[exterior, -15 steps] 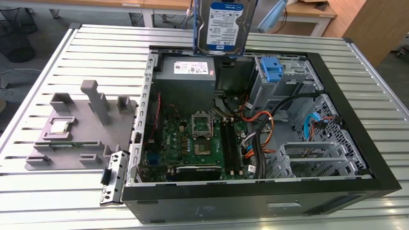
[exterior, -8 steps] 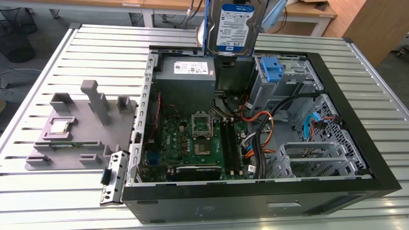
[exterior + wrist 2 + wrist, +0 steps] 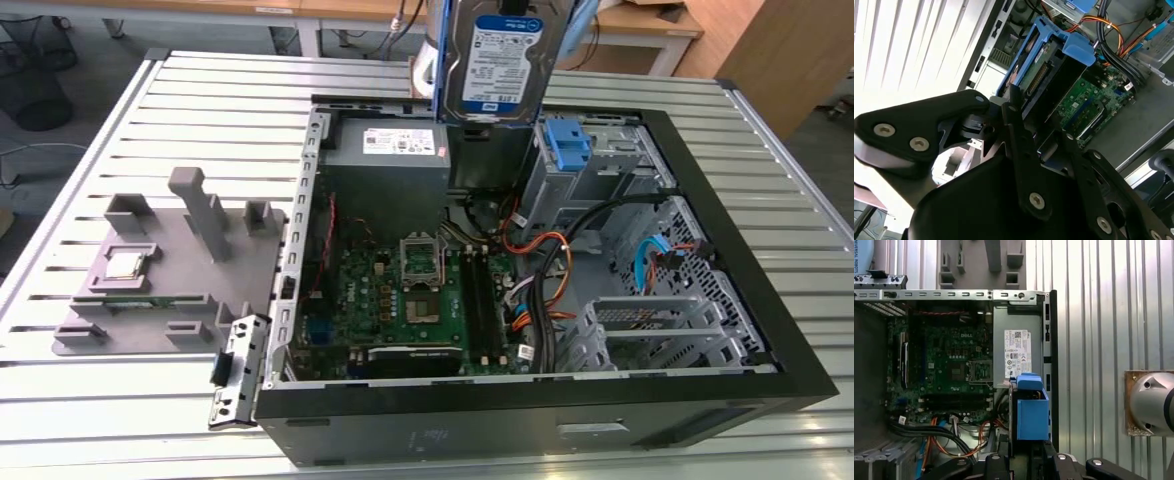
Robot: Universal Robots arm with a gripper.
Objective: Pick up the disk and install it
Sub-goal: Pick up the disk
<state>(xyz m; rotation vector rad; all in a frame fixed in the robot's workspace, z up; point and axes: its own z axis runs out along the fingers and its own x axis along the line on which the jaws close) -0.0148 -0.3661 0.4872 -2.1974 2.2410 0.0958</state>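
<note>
The disk (image 3: pixel 497 75) has a smooth silver-grey metal face with a paper label (image 3: pixel 507 48); its carrier (image 3: pixel 1032 416) is smooth blue plastic. The gripper (image 3: pixel 1036 122) looks matt black. The table (image 3: pixel 120 400) is ribbed pale metal, the computer case (image 3: pixel 441 430) matt black.

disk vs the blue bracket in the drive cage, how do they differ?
The disk hangs upright above the case; the blue bracket sits down in the case's metal cage. The disk's blue frame wraps a silver drive with a blue-and-white label; the blue bracket looks empty. Shared: blue plastic.
</note>
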